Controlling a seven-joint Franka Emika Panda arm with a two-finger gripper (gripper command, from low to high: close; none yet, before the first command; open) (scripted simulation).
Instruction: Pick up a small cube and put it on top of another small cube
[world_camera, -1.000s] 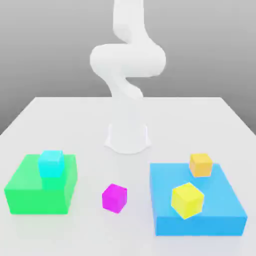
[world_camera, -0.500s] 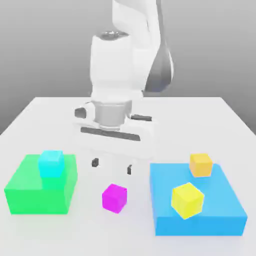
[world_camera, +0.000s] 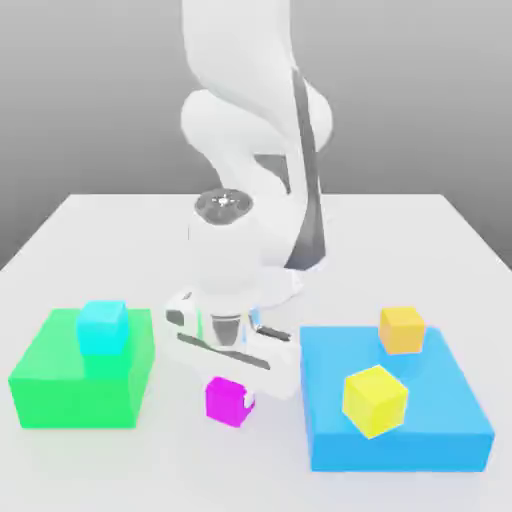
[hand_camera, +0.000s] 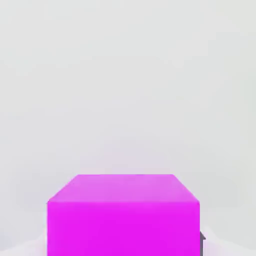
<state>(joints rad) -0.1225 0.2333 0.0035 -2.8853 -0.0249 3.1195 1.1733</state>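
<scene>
gripper (world_camera: 228, 393) — clamped on the magenta cube (world_camera: 226, 401) | cube sits on the white table (world_camera: 100, 230), between the green block (world_camera: 70, 385) and the blue platform (world_camera: 420, 420) — hand directly above it

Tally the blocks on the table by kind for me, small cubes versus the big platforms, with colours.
Small cubes: 4: cyan cube, magenta cube, orange cube, yellow cube.
Large blocks: 2: green block, blue block.
Total: 6.
</scene>
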